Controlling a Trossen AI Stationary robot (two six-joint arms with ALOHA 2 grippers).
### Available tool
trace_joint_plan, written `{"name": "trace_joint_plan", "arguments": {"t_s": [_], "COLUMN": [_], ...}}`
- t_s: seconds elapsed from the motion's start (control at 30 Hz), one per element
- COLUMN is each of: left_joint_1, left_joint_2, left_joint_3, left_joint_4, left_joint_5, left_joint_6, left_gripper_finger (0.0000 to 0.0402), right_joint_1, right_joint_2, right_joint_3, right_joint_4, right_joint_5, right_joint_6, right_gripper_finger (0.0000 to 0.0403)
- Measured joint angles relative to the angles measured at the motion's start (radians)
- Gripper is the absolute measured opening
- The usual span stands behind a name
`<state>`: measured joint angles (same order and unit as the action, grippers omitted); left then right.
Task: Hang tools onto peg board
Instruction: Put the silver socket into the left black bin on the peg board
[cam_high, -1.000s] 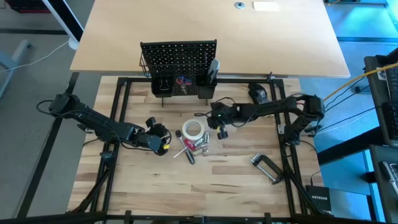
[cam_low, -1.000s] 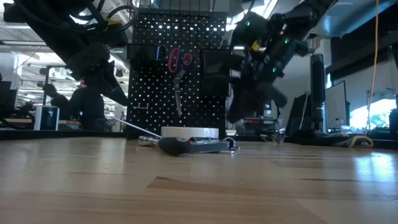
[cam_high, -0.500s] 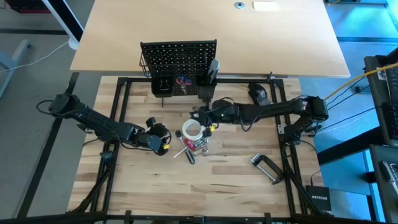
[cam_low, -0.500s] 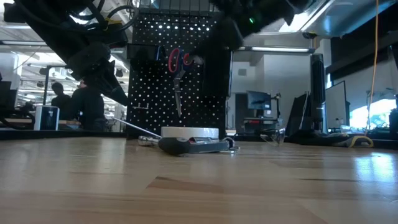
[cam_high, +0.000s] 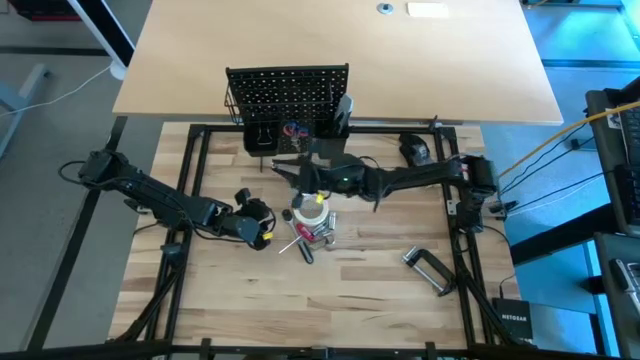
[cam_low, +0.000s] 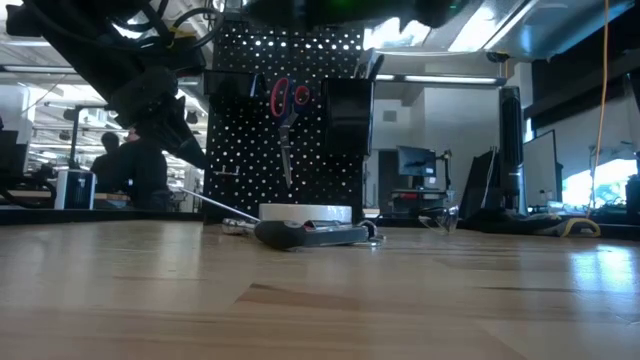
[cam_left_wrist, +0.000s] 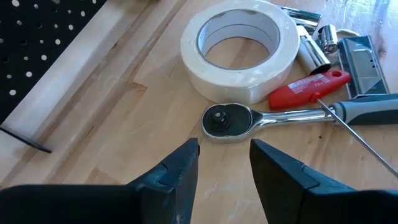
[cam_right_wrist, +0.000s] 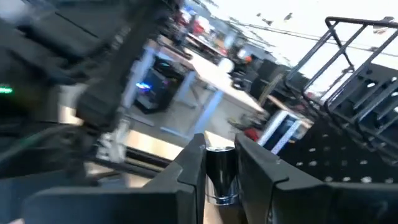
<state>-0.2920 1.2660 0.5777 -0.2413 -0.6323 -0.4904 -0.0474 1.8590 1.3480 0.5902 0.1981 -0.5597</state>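
Pinched between the fingers of the right gripper is a small silver socket, seen upright in the right wrist view. That gripper is held above the table, just in front of the peg board and right over the white tape roll. Behind it on the board, red-handled scissors hang on the front face between two black cups.

Spread apart with nothing between its fingers is the left gripper, waiting low over the wood. Just ahead of its fingertips lies a silver ratchet, and beyond that the tape roll, touching or nearly touching the ratchet head. A red-handled screwdriver lies across the ratchet handle, with more metal sockets past it.

Well apart from both grippers, toward the near right part of the table, a silver clamp lies flat.
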Motion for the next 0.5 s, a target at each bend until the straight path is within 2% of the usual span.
{"name": "trace_joint_plan", "arguments": {"t_s": [0.23, 0.5], "left_joint_1": [0.000, 0.000], "left_joint_2": [0.000, 0.000], "left_joint_3": [0.000, 0.000], "left_joint_4": [-0.001, -0.004], "left_joint_5": [0.000, 0.000], "left_joint_6": [0.001, 0.001], "left_gripper_finger": [0.0135, 0.0135], "right_joint_1": [-0.056, -0.120], "right_joint_2": [0.136, 0.204], "right_joint_3": [0.175, 0.221], "right_joint_4": [-0.025, -0.054], "right_joint_5": [0.045, 0.082], "right_joint_6": [-0.049, -0.041], "right_gripper_finger": [0.0072, 0.0072]}}
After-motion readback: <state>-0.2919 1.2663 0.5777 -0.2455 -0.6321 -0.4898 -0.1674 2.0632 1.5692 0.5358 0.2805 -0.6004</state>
